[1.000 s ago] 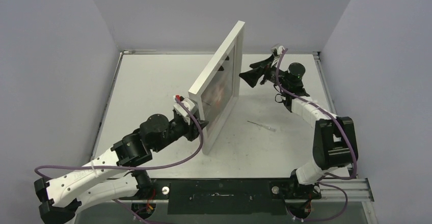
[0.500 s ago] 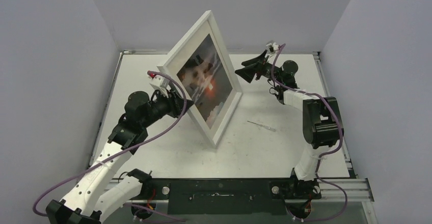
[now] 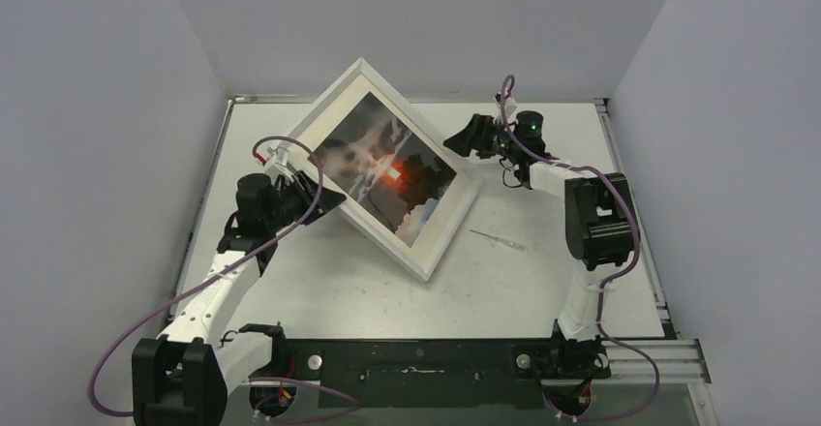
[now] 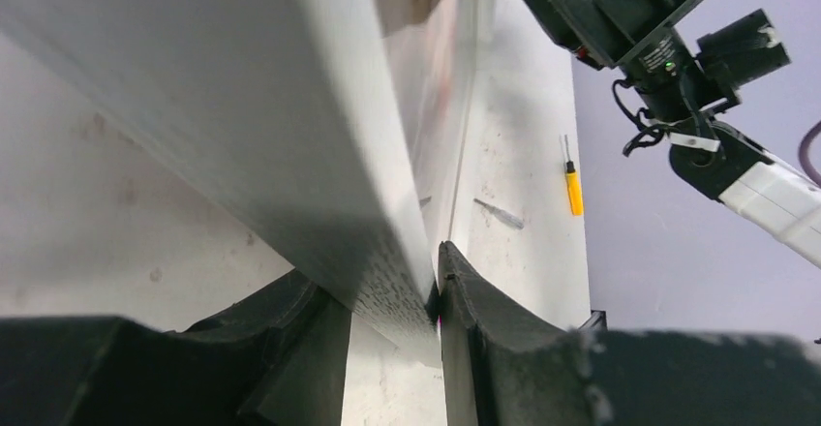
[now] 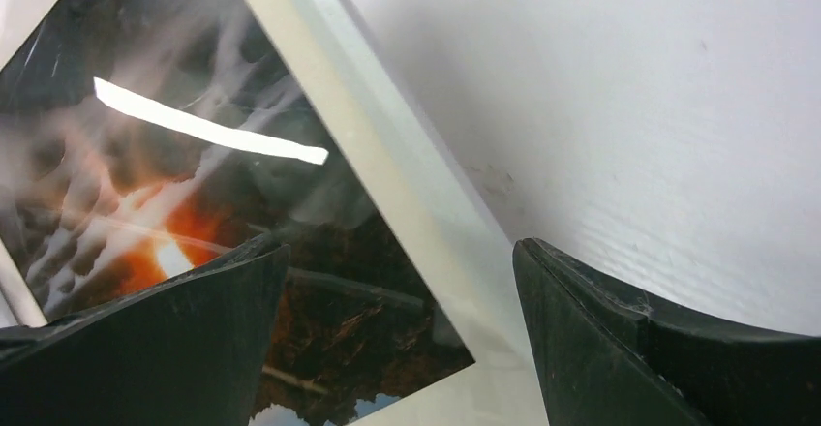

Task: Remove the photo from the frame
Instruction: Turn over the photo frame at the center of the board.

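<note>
White table (image 3: 290, 281) from above: frame (image 3: 447, 225) has swung from edge-on to tilted face-up, photo (image 3: 387, 167) still inside it. Left wrist: left gripper (image 4: 387, 276) clamped on its edge. Right wrist: right gripper (image 5: 402, 252) gaping alongside, nothing extracted.

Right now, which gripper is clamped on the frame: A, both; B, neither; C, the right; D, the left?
D: the left gripper pinches the edge of the frame between its fingers, while the right gripper stands wide open, not closed on it.
</note>
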Controlling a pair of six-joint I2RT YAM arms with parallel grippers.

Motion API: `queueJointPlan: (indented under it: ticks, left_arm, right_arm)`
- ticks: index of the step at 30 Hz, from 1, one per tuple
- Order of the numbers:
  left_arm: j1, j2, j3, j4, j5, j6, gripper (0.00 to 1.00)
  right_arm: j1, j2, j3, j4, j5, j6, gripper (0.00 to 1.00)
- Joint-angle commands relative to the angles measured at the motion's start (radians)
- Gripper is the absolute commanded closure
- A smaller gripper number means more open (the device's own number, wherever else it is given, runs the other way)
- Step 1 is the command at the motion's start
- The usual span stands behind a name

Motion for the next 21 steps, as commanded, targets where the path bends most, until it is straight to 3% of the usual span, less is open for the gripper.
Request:
queueJointPlan:
  ticks: [1,7,9,10,13,14,21]
  left_arm:
    - [-0.006,0.007,-0.063,0.066,-0.005,-0.013,1.00]
    - [-0.013,-0.009,-0.204,0.153,-0.170,-0.170,1.00]
    - [-0.024,-0.036,-0.233,0.136,-0.229,-0.190,0.95]
    - [-0.031,-0.055,-0.239,0.114,-0.259,-0.193,0.81]
    - [-0.048,-0.108,-0.214,-0.001,-0.370,-0.169,0.10]
    - [-0.049,-0.125,-0.194,-0.070,-0.396,-0.157,0.02]
    - [-0.047,-0.178,-0.104,-0.258,-0.554,-0.128,0.03]
  right_arm:
    - [0.005,-0.020,0.018,-0.187,0.144,-0.041,0.11]
    - [0.057,-0.136,-0.032,-0.413,0.492,-0.047,0.04]
    - [0.059,-0.169,-0.050,-0.478,0.553,-0.013,0.04]
    - [0.060,-0.193,-0.072,-0.485,0.569,-0.009,0.04]
    - [0.062,-0.280,-0.150,-0.489,0.606,0.004,0.03]
    - [0.061,-0.307,-0.175,-0.496,0.616,0.012,0.02]
    - [0.107,-0.455,-0.268,-0.644,0.672,0.047,0.06]
